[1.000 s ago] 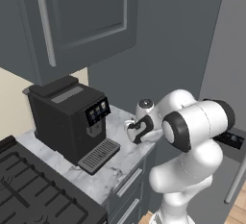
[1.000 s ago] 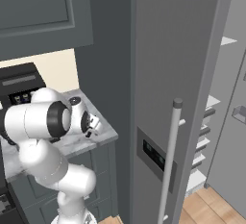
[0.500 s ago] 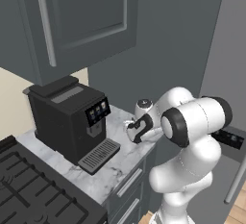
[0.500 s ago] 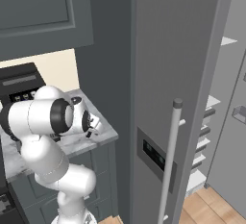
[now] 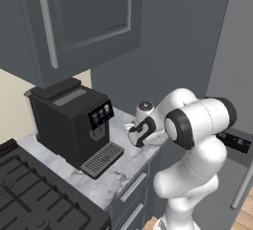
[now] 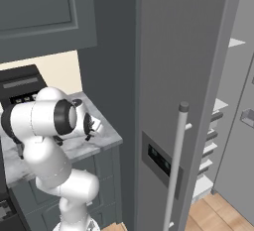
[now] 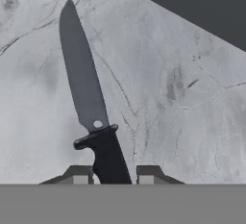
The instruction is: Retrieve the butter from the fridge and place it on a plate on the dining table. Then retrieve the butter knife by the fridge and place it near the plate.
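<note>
Closest to me, in the hand view, my gripper (image 7: 114, 176) has its two dark finger tips on either side of the black handle of the butter knife (image 7: 86, 105); they look closed in on it, though the grey band hides the contact itself, so I read this as a grasp rather than a certainty. The knife lies flat on the marble counter (image 7: 182, 93), its dark blade pointing away from the hand toward the top of that view.

From the left base view, I see the white arm bent low over the counter's (image 5: 118, 172) right end, with the gripper (image 5: 134, 136) down at the stone. Just left of it stands a black coffee machine (image 5: 74, 125), and a dark stovetop (image 5: 34, 199) sits further left. Dark grey cabinets (image 5: 84, 21) hang above.

In the right base view, the fridge (image 6: 183, 101) rises just right of the counter, with its long silver handle (image 6: 177, 165) and dark control panel (image 6: 158, 158). Beyond its edge, white inner shelves (image 6: 214, 121) show.
</note>
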Motion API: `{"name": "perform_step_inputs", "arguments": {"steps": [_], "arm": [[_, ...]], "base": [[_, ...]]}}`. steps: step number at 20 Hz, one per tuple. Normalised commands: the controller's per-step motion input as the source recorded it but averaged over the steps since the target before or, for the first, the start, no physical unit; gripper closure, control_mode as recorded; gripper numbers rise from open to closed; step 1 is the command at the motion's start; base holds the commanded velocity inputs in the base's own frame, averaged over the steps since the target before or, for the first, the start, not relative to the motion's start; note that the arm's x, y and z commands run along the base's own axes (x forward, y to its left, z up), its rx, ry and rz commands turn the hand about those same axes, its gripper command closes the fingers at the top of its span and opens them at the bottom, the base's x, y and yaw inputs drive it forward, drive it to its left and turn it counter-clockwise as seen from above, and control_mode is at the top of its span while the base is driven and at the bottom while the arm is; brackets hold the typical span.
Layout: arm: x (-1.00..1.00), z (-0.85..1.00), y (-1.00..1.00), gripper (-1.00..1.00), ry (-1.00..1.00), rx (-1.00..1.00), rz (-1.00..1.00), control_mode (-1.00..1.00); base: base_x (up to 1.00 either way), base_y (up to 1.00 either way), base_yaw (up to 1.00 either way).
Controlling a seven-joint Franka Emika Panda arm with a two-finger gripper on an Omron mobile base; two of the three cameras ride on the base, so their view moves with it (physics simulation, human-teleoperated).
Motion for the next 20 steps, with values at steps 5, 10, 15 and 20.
{"name": "perform_step_inputs", "arguments": {"steps": [5, 10, 15, 20], "arm": [[0.03, -0.07, 0.00, 1.00, 0.00, 0.00, 0.00, -1.00], [-0.04, 0.06, -0.02, 1.00, 0.00, 0.03, 0.00, -1.00], [-0.67, 0.65, -0.06, 1.00, 0.00, 0.07, 0.00, -1.00], [-0.74, 0.93, -0.06, 1.00, 0.06, 0.00, 0.00, -1.00]], "base": [[0.00, 0.00, 0.00], [0.00, 0.00, 0.00], [0.00, 0.00, 0.00], [0.00, 0.00, 0.00]]}}
